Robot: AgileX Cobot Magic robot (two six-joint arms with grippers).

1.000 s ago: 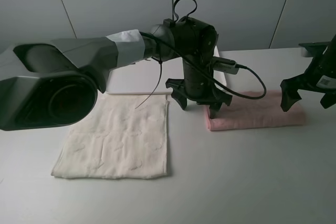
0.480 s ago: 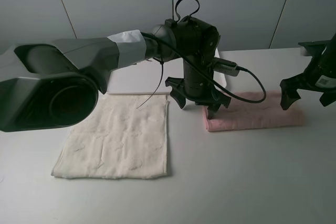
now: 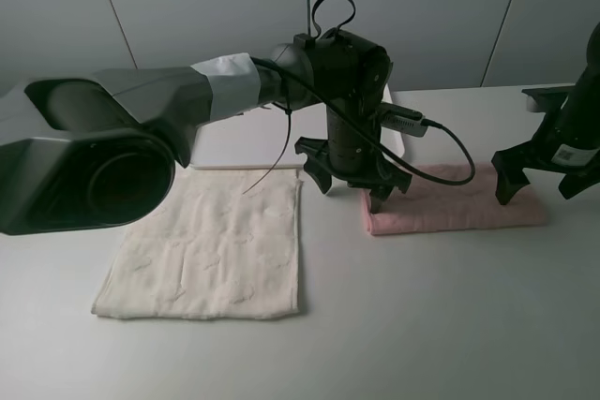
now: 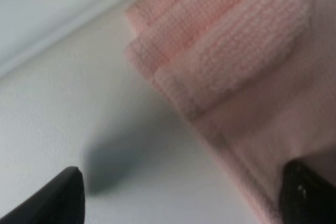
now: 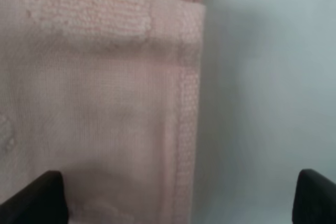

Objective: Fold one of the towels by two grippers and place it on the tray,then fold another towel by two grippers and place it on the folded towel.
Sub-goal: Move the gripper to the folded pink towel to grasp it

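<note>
Folded pink towel [image 3: 450, 208] lies beside flat cream towel [image 3: 211, 245].

White table [image 3: 450, 325] — cream-white towel [image 3: 206, 250] spread flat, pink towel [image 3: 459, 208] folded, white tray [image 3: 244, 145] behind.

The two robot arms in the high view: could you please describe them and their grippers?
The left arm has a bulky grey shell, a pale taped band and a black wrist with looping black cables. The left gripper is a black two-fingered claw. The right gripper is black too, with a small white label.

Tray [image 3: 239, 147] mostly hidden behind left arm [image 3: 141, 110]; pink towel [image 4: 236, 51] blurry & cropped in wrist views, esp. left.
</note>
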